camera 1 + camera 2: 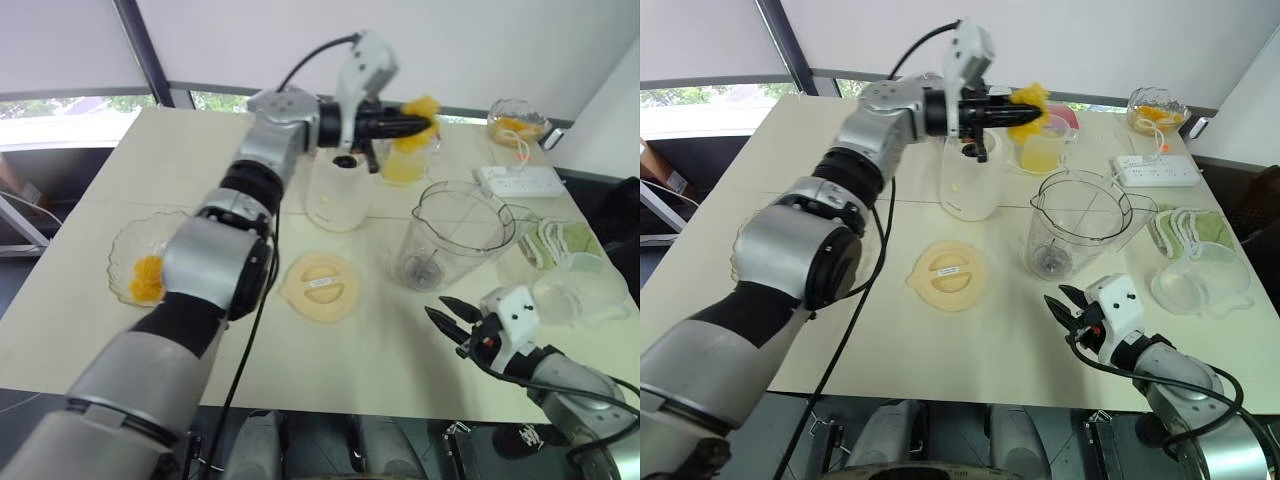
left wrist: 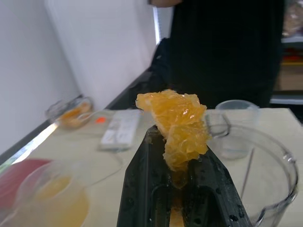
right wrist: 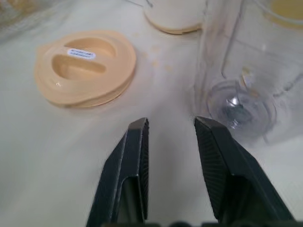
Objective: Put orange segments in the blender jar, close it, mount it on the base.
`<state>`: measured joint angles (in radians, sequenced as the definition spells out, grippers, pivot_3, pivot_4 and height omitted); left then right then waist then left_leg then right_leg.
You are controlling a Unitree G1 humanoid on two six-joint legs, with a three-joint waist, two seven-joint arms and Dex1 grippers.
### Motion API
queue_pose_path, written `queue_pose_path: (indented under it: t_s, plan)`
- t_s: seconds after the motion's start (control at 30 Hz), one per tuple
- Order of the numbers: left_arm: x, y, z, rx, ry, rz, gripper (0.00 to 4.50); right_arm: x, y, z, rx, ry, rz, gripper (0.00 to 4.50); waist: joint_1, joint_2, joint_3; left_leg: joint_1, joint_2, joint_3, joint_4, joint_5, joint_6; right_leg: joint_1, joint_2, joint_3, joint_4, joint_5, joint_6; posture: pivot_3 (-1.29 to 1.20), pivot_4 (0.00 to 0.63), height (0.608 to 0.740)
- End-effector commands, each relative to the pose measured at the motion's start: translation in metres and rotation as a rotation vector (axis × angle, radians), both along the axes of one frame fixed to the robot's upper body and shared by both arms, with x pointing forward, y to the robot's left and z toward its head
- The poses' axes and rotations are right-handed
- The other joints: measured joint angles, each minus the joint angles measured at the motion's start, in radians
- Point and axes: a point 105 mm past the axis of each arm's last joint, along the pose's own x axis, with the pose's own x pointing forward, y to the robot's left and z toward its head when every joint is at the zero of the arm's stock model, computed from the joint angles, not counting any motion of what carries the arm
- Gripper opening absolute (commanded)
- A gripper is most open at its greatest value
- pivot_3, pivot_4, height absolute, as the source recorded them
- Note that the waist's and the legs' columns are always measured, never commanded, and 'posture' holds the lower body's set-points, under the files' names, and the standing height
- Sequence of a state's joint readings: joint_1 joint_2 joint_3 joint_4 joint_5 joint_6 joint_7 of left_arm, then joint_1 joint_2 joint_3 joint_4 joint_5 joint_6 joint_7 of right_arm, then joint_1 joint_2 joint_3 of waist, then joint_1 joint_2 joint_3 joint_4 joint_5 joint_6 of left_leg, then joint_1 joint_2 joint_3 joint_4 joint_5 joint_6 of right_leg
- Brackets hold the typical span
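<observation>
Left eye view | left end effector [image 1: 425, 125] clamps orange segment [image 1: 420, 108] above base [image 1: 338, 190] | right end effector [image 1: 447, 322] parted, empty, near jar [image 1: 455, 235]

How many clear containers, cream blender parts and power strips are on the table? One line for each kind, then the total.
Clear containers: 5 (blender jar, juice cup, left bowl, far bowl, right cup)
Cream blender parts: 2 (base, lid)
Power strips: 1
Total: 8
</observation>
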<state>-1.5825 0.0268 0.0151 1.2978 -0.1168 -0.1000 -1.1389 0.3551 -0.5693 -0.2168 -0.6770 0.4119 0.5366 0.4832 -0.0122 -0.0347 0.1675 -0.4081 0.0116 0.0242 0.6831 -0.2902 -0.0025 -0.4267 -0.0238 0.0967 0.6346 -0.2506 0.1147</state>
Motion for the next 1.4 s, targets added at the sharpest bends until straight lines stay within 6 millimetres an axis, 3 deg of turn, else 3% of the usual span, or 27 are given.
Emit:
queue_pose_path:
  t_s: [0.03, 0.2, 0.3, 0.43, 0.7, 0.83, 1.03, 1.4]
  plan:
    - [-0.019, -0.028, 0.024, -0.021, -0.09, -0.065, 0.15, -0.008, 0.002, 0.014, -0.01, -0.068, -0.031, 1.54, 0.001, 0.0, 0.0, 0.0, 0.0, 0.0, 0.0, 0.0, 0.0, 0.0, 0.0, 0.0, 0.0, 0.0, 0.0, 0.0, 0.15, 0.74]
    - [-0.038, -0.058, 0.015, 0.01, -0.081, -0.147, 0.15, -0.02, 0.002, 0.011, -0.005, -0.061, -0.08, 1.54, -0.002, 0.001, 0.0, 0.0, 0.0, 0.0, 0.0, -0.001, 0.001, 0.0, 0.0, 0.0, -0.001, 0.0, 0.0, 0.0, 0.15, 0.74]
    - [-0.042, -0.071, -0.014, 0.11, -0.076, -0.152, 0.15, -0.028, 0.002, 0.01, -0.003, -0.055, -0.115, 1.54, 0.0, 0.001, 0.0, 0.0, 0.0, 0.0, 0.0, -0.001, 0.001, 0.0, 0.0, 0.001, -0.001, 0.0, 0.0, 0.0, 0.15, 0.74]
    - [-0.04, -0.075, -0.042, 0.195, -0.095, -0.124, 0.15, -0.035, 0.003, 0.008, 0.006, -0.048, -0.141, 1.54, -0.002, 0.003, -0.001, 0.0, 0.0, 0.0, 0.0, -0.001, 0.001, 0.0, 0.0, 0.001, -0.001, -0.001, -0.002, 0.0, 0.15, 0.74]
    - [-0.039, -0.077, -0.077, 0.281, -0.094, -0.095, 0.15, -0.042, 0.01, 0.006, 0.019, -0.039, -0.158, 1.54, 0.002, 0.004, -0.001, 0.0, 0.0, 0.0, 0.0, -0.001, 0.001, 0.0, 0.0, 0.001, -0.001, -0.001, -0.001, 0.0, 0.15, 0.74]
    - [-0.037, -0.075, -0.084, 0.295, -0.093, -0.08, 1.55, -0.045, 0.01, 0.004, 0.016, -0.032, -0.167, 1.54, 0.002, 0.004, -0.001, 0.0, 0.0, 0.0, 0.0, -0.001, 0.001, 0.0, 0.0, 0.001, -0.001, -0.001, -0.001, 0.0, 0.15, 0.74]
    - [-0.034, -0.076, -0.08, 0.266, -0.093, -0.047, 4.42, -0.044, 0.01, 0.004, 0.013, -0.03, -0.168, 1.54, 0.002, 0.004, -0.002, 0.0, 0.0, 0.0, 0.0, -0.001, 0.001, 0.0, 0.0, 0.001, -0.001, -0.001, -0.001, 0.0, 0.15, 0.74]
    - [-0.025, -0.074, -0.065, 0.195, -0.082, 0.024, 4.47, -0.037, 0.009, 0.005, 0.002, -0.039, -0.148, 1.54, 0.002, 0.004, -0.002, 0.0, 0.0, 0.0, 0.0, -0.001, 0.001, 0.0, 0.0, 0.001, -0.001, 0.0, 0.0, 0.0, 0.15, 0.74]
